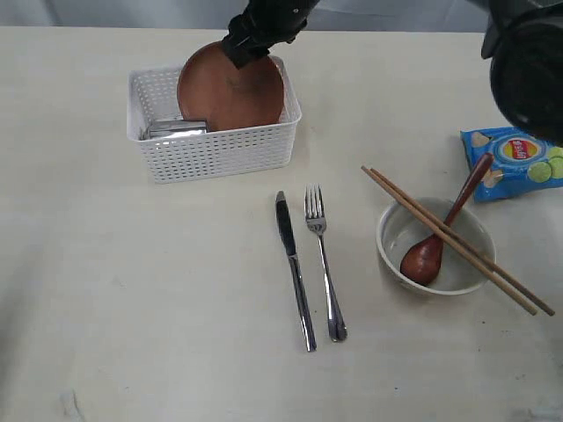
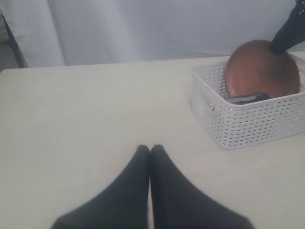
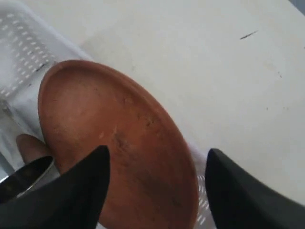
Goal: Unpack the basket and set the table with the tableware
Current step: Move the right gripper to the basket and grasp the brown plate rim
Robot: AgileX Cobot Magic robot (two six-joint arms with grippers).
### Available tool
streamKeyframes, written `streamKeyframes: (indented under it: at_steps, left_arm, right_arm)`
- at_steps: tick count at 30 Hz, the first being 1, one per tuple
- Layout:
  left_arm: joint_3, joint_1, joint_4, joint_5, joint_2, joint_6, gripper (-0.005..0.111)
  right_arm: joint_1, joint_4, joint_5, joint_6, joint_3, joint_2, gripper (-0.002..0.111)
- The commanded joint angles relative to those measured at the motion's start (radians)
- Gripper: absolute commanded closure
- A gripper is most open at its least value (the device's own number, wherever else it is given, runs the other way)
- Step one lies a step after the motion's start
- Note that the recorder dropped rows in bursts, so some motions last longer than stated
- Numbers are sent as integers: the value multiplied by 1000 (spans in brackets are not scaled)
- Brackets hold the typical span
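Pale tabletop [image 1: 132, 308] is carrying the basket [image 1: 220, 154]; inside it the plate [image 1: 230, 88] is leaning on edge, exposing its rim. Right claw [image 3: 157, 151] is straddling that rim, spread wide. Left claw [image 2: 150, 152] is idling, closed.

A round brown wooden plate [image 3: 114, 138] leans tilted in the white perforated basket [image 3: 24, 43]. The right gripper [image 3: 157, 157] has its 2 black fingers [image 3: 81, 191] spread wide, 1 over the plate's face and 1 past its rim. A steel cup [image 3: 24, 174] shows beside the plate. The pale table [image 3: 214, 62] lies beyond.
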Motion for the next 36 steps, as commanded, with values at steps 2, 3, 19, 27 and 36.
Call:
streamKeyframes:
  at_steps: [2,3,19,27,36]
  left_arm:
    - [2,-7,-2,-10,-3,1,107]
    - [2,-7,-2,-10,-3,1,107]
    - [2,-7,-2,-10,-3,1,107]
    - [2,-7,-2,-10,-3,1,107]
    - [2,-7,-2,-10,-3,1,107]
  right_arm:
    - [6,-4,-78,-140,-9,2,53]
    - [6,-2,-78,-159,-9,2,54]
    - [13,26,-72,-174,-9,49,68]
    - [19,26,-68,-174,-9,44,109]
    - [19,24,6,-174,-9,-6,109]
